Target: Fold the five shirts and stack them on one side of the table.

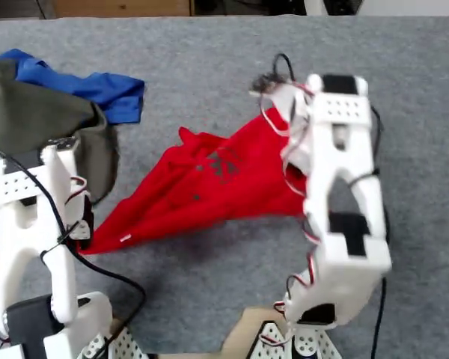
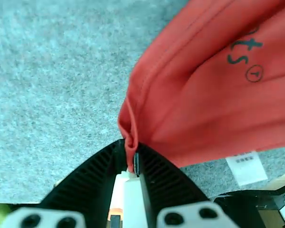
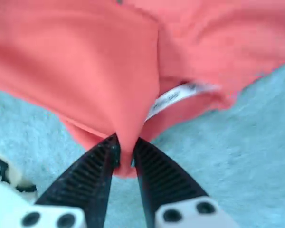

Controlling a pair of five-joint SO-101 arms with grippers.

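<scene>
A red shirt [image 1: 202, 187] hangs stretched between the two arms over the grey table [image 1: 209, 60]. My left gripper [image 1: 86, 235] is shut on its lower left corner; the left wrist view has the black fingers [image 2: 156, 175] pinching a bunched fold of the red shirt [image 2: 218, 95] at my left gripper [image 2: 133, 156]. My right gripper [image 1: 295, 183] is shut on the opposite edge, near the middle right. In the right wrist view the red shirt [image 3: 85, 61] runs down into my right gripper [image 3: 126, 149], with a white label [image 3: 173, 97] close by.
A pile of shirts lies at the far left: a dark olive shirt [image 1: 30, 116] with a blue shirt [image 1: 97, 90] under it. A white tag [image 2: 244, 166] hangs from the red shirt's edge. Cables trail from both arms.
</scene>
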